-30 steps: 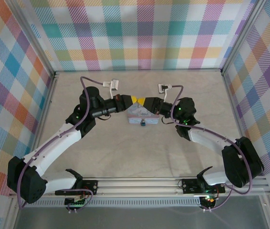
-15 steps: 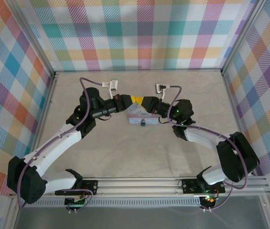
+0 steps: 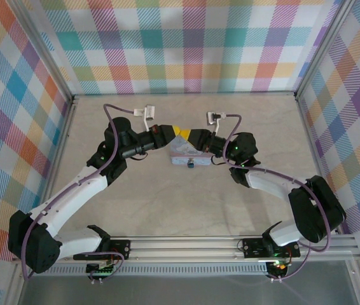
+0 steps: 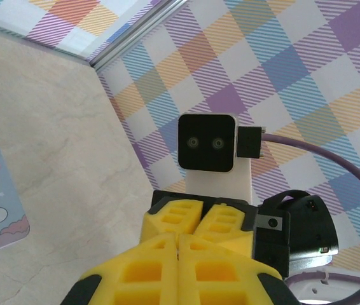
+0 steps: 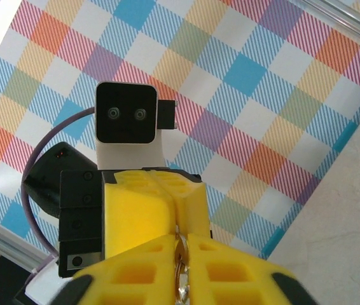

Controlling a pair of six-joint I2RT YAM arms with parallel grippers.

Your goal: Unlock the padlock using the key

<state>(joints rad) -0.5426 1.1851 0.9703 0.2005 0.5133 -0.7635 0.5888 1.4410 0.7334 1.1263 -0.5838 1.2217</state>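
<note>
**Claws nose to nose over the tin, key pinched in the right one**

Near edge: both arm bases sit on the aluminium rail [image 3: 186, 243]. Beyond it is the beige marbled worktop [image 3: 167, 203].

Padlock [image 3: 191, 164] is at the near edge of the pastel tin [image 3: 181, 152]. It's too small in the top view to read shackle or keyhole, and I can't tell if it hangs on the tin or just lies against it.

Over the tin's far side the two claws meet tip to tip and cover part of the lid.

- **Left claw** [image 4: 179, 254]: yellow pads pressed together, lower part cut off by the frame edge.
- **Right claw** [image 5: 181, 254]: pads pinching a thin metal sliver, the key [image 5: 180, 279]. Most of it is buried between the pads, and its lower end is cut off.

The left wrist view catches one end of the tin, the rest out of frame.

Pastel plaid walls [image 3: 186, 44] on three sides, with aluminium frame posts at the corners.
</note>
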